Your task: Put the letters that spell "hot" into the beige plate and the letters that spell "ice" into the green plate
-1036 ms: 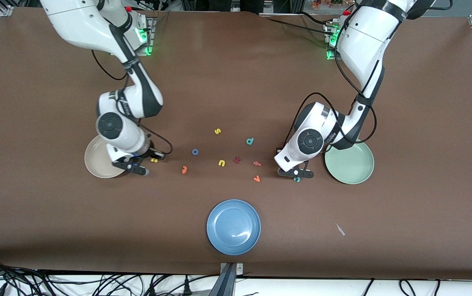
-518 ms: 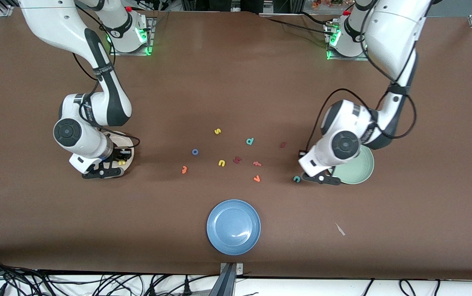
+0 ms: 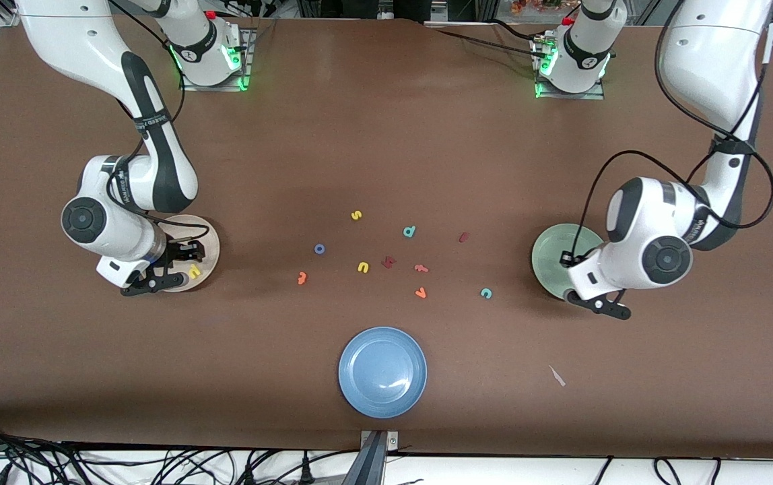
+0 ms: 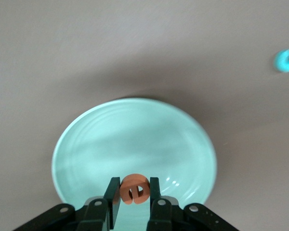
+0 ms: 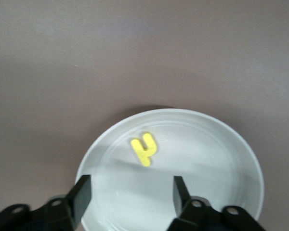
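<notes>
My left gripper (image 4: 135, 186) is shut on the orange e (image 4: 135, 188) and hangs over the edge of the green plate (image 4: 135, 139). In the front view the left gripper (image 3: 603, 306) sits at the rim of that plate (image 3: 551, 259). My right gripper (image 5: 132, 187) is open over the beige plate (image 5: 241, 159), and the yellow h (image 5: 144, 150) lies in it. The front view also shows the right gripper (image 3: 170, 268), the beige plate (image 3: 209, 250) and the h (image 3: 194, 271). On the table are the blue o (image 3: 319, 249), teal c (image 3: 486, 293) and dark red i (image 3: 464, 237).
Between the plates lie a yellow s (image 3: 356, 215), a teal d (image 3: 410, 232), a yellow u (image 3: 363, 267), a larger dark red letter (image 3: 388, 261) and an orange v (image 3: 420, 293). Two more orange letters (image 3: 301, 277) (image 3: 421, 268) lie there. A blue plate (image 3: 382, 372) sits nearest the front camera.
The right gripper carried the yellow h over the beige plate, opened, and the h now lies in it. The left gripper moved with the orange e from beside the teal c to the green plate.
</notes>
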{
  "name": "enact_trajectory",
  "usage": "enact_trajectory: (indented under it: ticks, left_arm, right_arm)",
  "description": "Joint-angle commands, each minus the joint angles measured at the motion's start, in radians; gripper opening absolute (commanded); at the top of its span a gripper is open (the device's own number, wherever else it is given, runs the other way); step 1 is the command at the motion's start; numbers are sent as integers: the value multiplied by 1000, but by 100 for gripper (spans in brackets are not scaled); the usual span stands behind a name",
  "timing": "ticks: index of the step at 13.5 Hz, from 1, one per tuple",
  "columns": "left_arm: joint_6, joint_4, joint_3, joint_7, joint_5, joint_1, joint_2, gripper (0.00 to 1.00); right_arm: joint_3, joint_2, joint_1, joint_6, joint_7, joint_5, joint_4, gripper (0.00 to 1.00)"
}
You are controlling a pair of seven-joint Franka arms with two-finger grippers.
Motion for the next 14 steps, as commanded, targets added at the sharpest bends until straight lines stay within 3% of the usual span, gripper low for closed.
enact_trajectory:
  ticks: [1,5,6,8,9,10,14]
  left_arm:
    - [3,-27,-11,23,29,10,39,4]
    - [9,-41,-11,23,29,9,67,9]
    - [15,-39,-11,22,29,4,71,22]
    - [20,-38,-11,20,27,6,71,69]
    - [18,-36,-12,20,27,6,71,79]
    - [17,-30,-13,20,27,4,71,99]
    - [12,14,-51,11,15,-5,42,100]
  right_arm:
    - [8,-20,11,-54,72,79,4,100]
    - [92,-34,16,-51,315,91,7,100]
    - [123,-34,17,-43,397,87,15,100]
    - [138,-10,77,-38,544,75,56,100]
    - [138,22,115,-22,593,74,77,100]
    - [138,35,143,1,639,76,85,100]
    - [138,56,212,29,742,76,105,100]
